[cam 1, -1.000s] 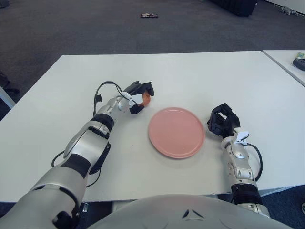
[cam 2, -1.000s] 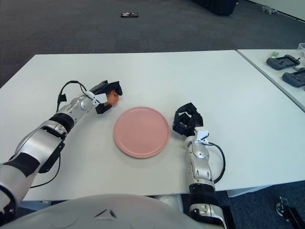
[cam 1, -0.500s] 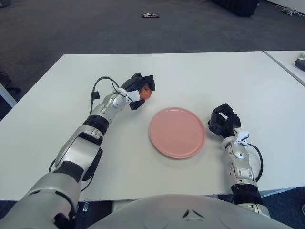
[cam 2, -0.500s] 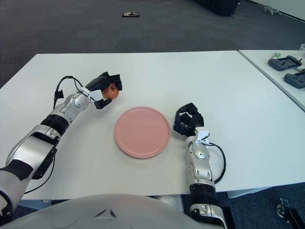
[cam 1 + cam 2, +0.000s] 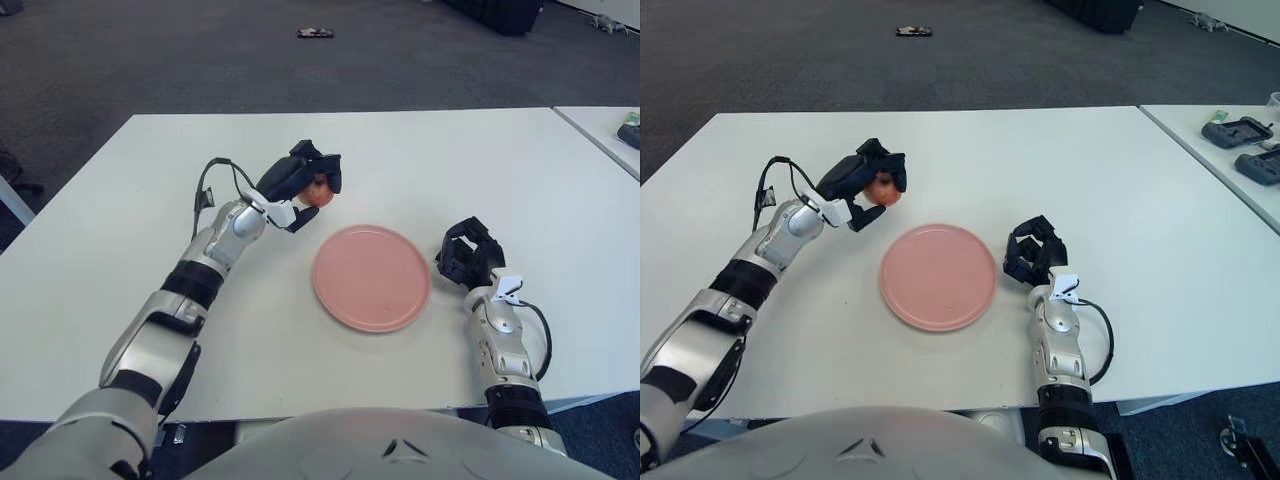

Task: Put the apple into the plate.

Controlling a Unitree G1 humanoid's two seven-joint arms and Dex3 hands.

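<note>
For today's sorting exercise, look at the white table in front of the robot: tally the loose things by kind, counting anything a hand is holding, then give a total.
Apples: 1, the apple, gripped in the left hand above the table, left of the plate.
Plates: 1, the pink plate, nothing on it.
Total: 2.
The right hand shows to the right of the plate and holds nothing.

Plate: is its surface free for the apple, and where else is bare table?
The round pink plate is bare across its whole face. The left hand holds the red apple just beyond its far-left rim. The white table is bare behind the plate and at front left. The right hand crowds the plate's right edge.
</note>
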